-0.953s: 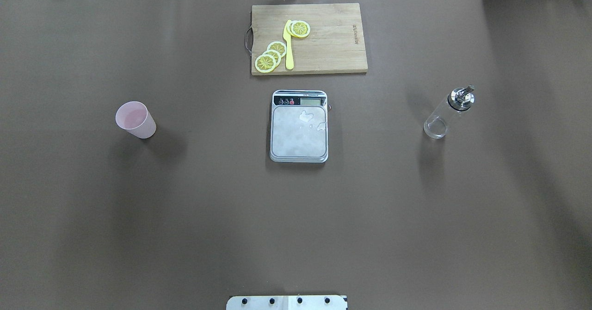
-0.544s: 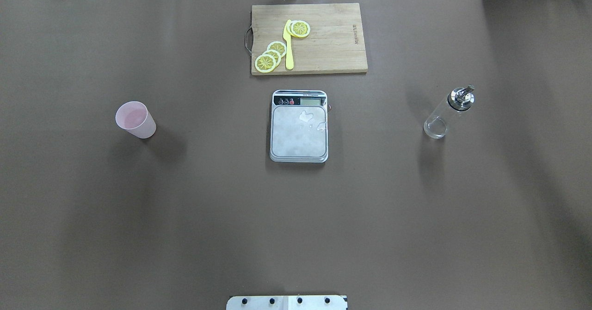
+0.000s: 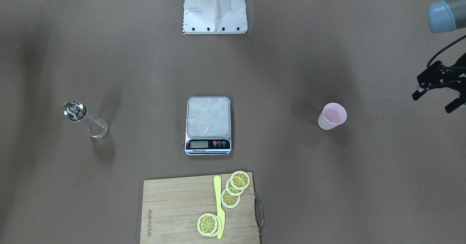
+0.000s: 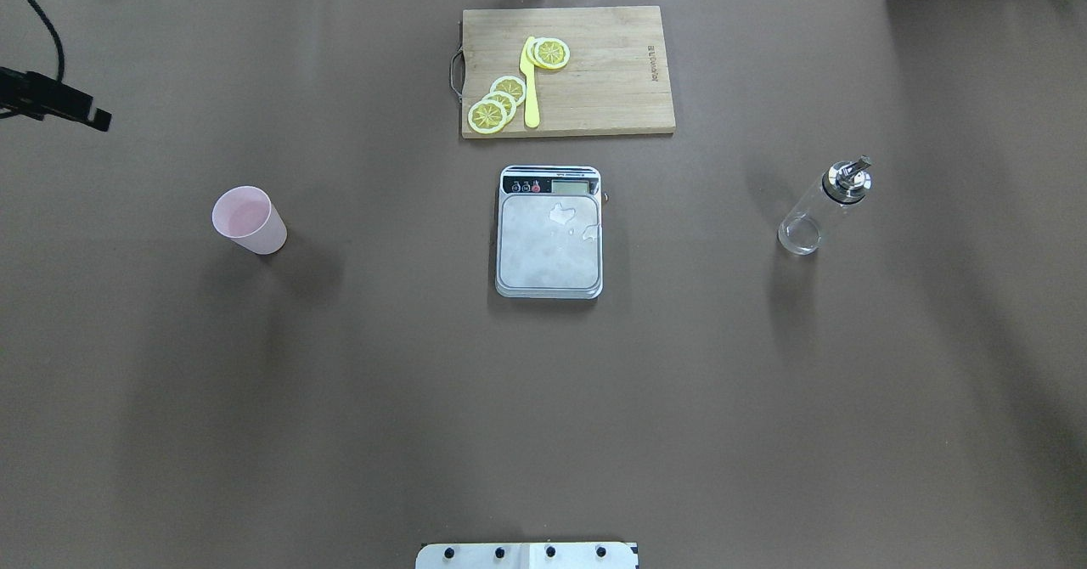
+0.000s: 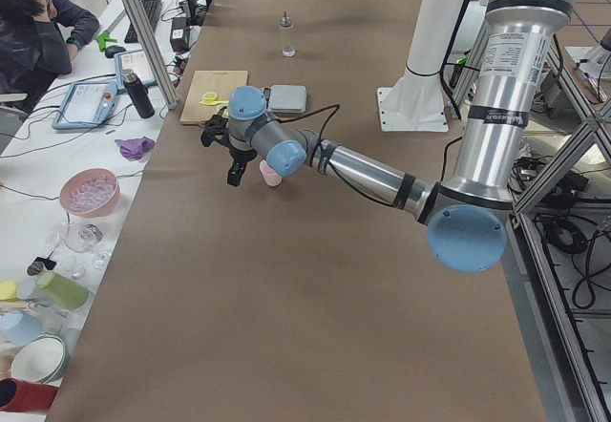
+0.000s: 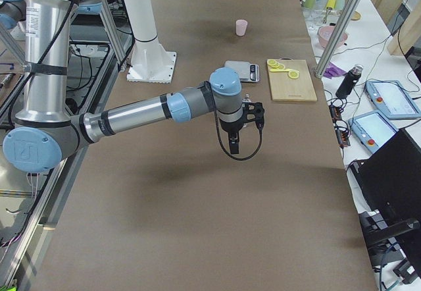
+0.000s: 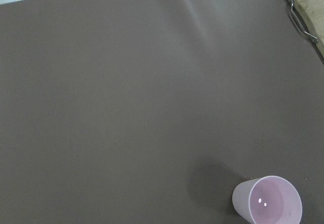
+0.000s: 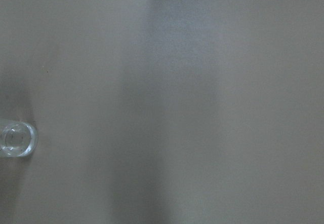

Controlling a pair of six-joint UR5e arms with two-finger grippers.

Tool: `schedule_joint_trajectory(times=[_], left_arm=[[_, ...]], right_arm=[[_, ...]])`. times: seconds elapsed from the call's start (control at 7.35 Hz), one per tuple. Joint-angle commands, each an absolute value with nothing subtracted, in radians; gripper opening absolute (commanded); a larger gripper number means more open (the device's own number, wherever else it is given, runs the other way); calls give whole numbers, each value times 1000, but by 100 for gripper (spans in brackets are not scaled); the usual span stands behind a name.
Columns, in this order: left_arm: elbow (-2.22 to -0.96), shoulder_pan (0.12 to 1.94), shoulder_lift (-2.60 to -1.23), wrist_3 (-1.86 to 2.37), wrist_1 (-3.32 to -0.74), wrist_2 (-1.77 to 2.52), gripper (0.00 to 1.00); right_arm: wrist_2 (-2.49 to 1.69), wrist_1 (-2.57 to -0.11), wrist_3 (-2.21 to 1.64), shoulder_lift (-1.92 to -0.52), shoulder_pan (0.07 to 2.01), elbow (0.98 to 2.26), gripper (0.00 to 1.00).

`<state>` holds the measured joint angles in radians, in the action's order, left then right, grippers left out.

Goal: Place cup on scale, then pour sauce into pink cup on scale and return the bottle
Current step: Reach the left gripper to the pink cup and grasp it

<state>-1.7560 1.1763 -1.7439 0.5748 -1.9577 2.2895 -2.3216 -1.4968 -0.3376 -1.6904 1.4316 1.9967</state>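
Left gripper (image 3: pixel 433 102) had entered, fingers apart, near the upright pale pink plastic cup (image 4: pixel 248 221), mouth upward. The right gripper (image 6: pixel 252 116) stood open above the table.

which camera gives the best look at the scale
The front-facing view: the scale sits centred, unblocked, its display nearest the camera. The overhead view shows it whole too, display farthest. Both side views show it small; neither wrist view shows it.

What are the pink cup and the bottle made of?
The cup looks like plastic: pale pink, matte, with thin walls. The bottle looks like clear glass, since you can see right through it, though clear plastic is possible. Its cap looks like shiny metal, with bright glints.
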Motion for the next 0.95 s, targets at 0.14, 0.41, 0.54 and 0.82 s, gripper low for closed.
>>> schedule_joint_trajectory(times=[0.14, 0.41, 0.54, 0.82], left_arm=[[-1755, 982, -1740, 747, -1980, 2105, 97], [-1750, 945, -1736, 750, -1991, 2074, 86], [-1750, 918, -1735, 764, -1993, 2069, 83], [-1749, 897, -1736, 764, -1993, 2069, 75]], right_arm=[[-2321, -1496, -356, -1690, 1422, 1997, 100], [-2321, -1496, -354, -1690, 1422, 1997, 100], [-2321, -1496, -354, -1690, 1422, 1997, 100], [-2319, -1496, -354, -1690, 1420, 1997, 100]])
